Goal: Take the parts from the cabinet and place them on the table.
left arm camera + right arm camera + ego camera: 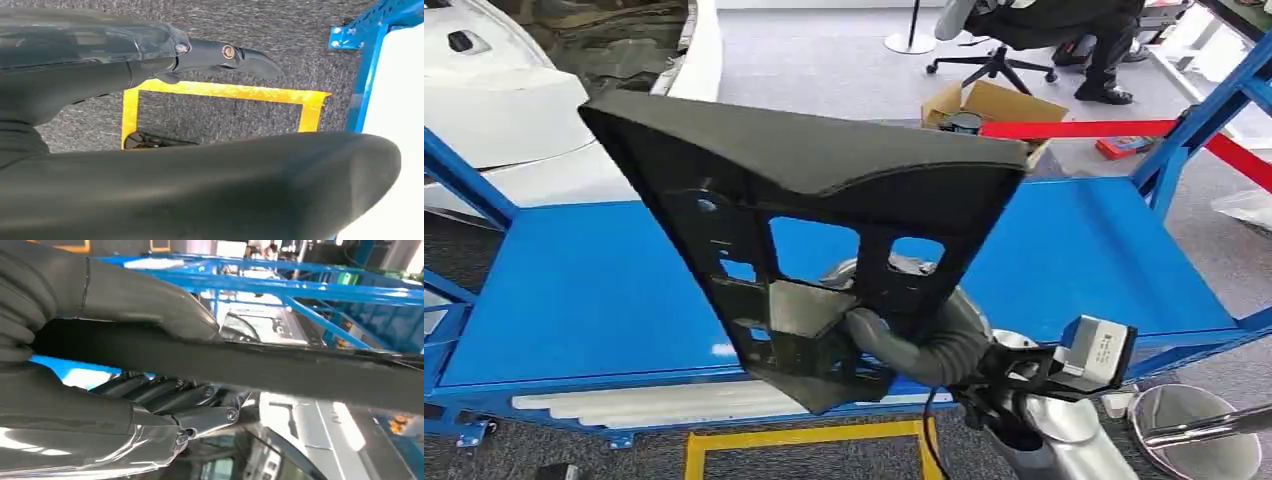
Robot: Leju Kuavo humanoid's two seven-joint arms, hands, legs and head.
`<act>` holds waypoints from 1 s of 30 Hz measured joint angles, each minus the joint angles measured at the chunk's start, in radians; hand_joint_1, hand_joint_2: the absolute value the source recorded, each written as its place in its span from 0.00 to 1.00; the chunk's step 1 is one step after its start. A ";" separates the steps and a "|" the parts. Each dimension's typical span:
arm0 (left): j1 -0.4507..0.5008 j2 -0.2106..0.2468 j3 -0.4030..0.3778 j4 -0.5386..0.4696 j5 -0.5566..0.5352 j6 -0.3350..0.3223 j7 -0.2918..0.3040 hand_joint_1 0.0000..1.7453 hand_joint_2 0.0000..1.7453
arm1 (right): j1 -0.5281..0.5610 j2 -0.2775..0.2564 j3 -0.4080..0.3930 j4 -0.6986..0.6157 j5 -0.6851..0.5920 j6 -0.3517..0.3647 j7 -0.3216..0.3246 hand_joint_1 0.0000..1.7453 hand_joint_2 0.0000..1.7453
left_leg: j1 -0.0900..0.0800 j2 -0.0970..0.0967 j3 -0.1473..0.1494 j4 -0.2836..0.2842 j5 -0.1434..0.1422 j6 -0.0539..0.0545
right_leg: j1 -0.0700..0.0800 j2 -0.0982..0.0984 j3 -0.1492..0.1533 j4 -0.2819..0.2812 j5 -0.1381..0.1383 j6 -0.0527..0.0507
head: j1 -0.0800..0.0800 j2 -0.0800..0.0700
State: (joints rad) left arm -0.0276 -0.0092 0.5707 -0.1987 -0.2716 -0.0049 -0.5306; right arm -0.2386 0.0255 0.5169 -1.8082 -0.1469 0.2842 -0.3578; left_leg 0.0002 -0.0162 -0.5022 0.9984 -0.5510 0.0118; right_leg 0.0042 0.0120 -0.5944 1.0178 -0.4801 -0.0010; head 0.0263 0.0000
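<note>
A large black triangular plastic part (824,170) with cut-out windows is held up over the blue table (584,290), tilted with its wide edge up. My right hand (904,340) grips it at its lower corner. In the right wrist view the thumb (125,300) presses on one face of the part's edge (280,370) and the fingers (170,397) wrap the other. My left hand (100,80) hangs over the carpeted floor, fingers stretched out and holding nothing.
Blue frame posts (1194,130) rise at the table's ends. Beyond the table are a cardboard box (994,105), a red barrier belt (1114,128), a seated person (1064,30) and a white car body (514,90). Yellow floor tape (804,440) and a metal stand base (1194,430) lie near me.
</note>
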 joint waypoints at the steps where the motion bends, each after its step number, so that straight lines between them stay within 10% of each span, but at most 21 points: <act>1: 0.001 0.001 0.001 0.000 -0.006 0.003 0.000 0.00 1.00 | 0.001 -0.006 0.005 0.000 -0.002 -0.001 0.002 1.00 1.00 | 0.000 0.000 0.000 0.001 0.000 0.000 | -0.001 0.000 0.000 0.000 0.000 0.001 | 0.000 0.000; 8: 0.003 0.002 0.004 0.000 -0.007 0.008 0.003 0.00 1.00 | 0.015 -0.035 0.013 -0.009 -0.010 -0.011 0.003 1.00 1.00 | 0.008 0.005 0.005 -0.011 0.013 0.020 | -0.001 0.000 -0.002 0.005 -0.006 0.016 | 0.000 0.000; 13: 0.007 0.002 0.005 0.000 -0.011 0.013 0.012 0.00 1.00 | 0.031 -0.065 0.015 -0.021 -0.011 -0.015 0.002 1.00 1.00 | 0.015 0.007 0.007 -0.012 0.012 0.021 | -0.016 -0.007 -0.154 0.312 -0.123 0.036 | 0.002 0.000; 15: 0.011 0.002 0.006 0.000 -0.011 0.014 0.014 0.00 1.00 | 0.037 -0.072 0.015 -0.025 -0.011 -0.015 0.002 1.00 1.00 | 0.019 0.005 0.017 -0.011 0.003 0.012 | -0.020 -0.007 -0.128 0.240 -0.056 0.040 | 0.002 0.000; 17: 0.012 0.002 0.008 0.000 -0.012 0.014 0.014 0.00 1.00 | 0.039 -0.079 0.015 -0.034 -0.011 -0.016 0.001 1.00 1.00 | 0.023 0.004 0.035 -0.011 -0.011 0.001 | -0.022 -0.008 -0.046 0.051 0.049 0.041 | 0.003 0.000; 23: 0.007 0.001 0.011 0.000 -0.029 0.017 0.027 0.00 1.00 | 0.054 -0.099 0.014 -0.062 -0.011 -0.022 -0.011 1.00 1.00 | 0.023 0.007 0.025 -0.008 -0.032 -0.033 | -0.019 -0.006 -0.033 0.014 0.012 -0.003 | 0.002 0.000; 27: 0.009 0.002 0.019 0.000 -0.032 0.029 0.054 0.00 1.00 | 0.060 -0.111 0.011 -0.073 -0.011 -0.022 -0.020 1.00 1.00 | 0.020 0.008 -0.111 0.257 -0.151 -0.036 | -0.015 -0.011 -0.029 0.014 0.010 -0.012 | 0.001 0.000; 30: 0.016 0.002 0.028 0.000 -0.043 0.035 0.070 0.00 1.00 | 0.069 -0.118 0.005 -0.074 -0.011 -0.022 -0.022 1.00 1.00 | 0.020 0.008 -0.137 0.264 -0.098 -0.032 | -0.014 -0.008 -0.028 0.017 0.008 -0.014 | 0.001 0.000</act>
State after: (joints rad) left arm -0.0113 -0.0069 0.5985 -0.1988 -0.3151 0.0305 -0.4605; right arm -0.1698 -0.0923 0.5222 -1.8822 -0.1583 0.2625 -0.3796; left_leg 0.0204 -0.0082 -0.6390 1.2621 -0.6489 -0.0205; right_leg -0.0093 0.0037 -0.6224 1.0345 -0.4721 -0.0147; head 0.0271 0.0000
